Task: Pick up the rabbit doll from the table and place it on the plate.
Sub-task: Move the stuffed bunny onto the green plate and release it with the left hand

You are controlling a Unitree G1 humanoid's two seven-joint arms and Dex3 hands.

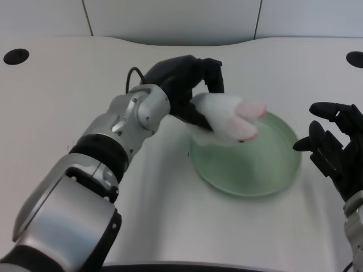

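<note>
White tabletop (68, 96) filled the view, two dark round holes at its far corners. Left hand (184, 85), black and many-fingered on a silver forearm, gripped the white plush rabbit doll (229, 117) with pink ears. Doll projected from the fingers over the far left rim of the pale green round plate (266, 170); contact with the plate could not be told.
</note>
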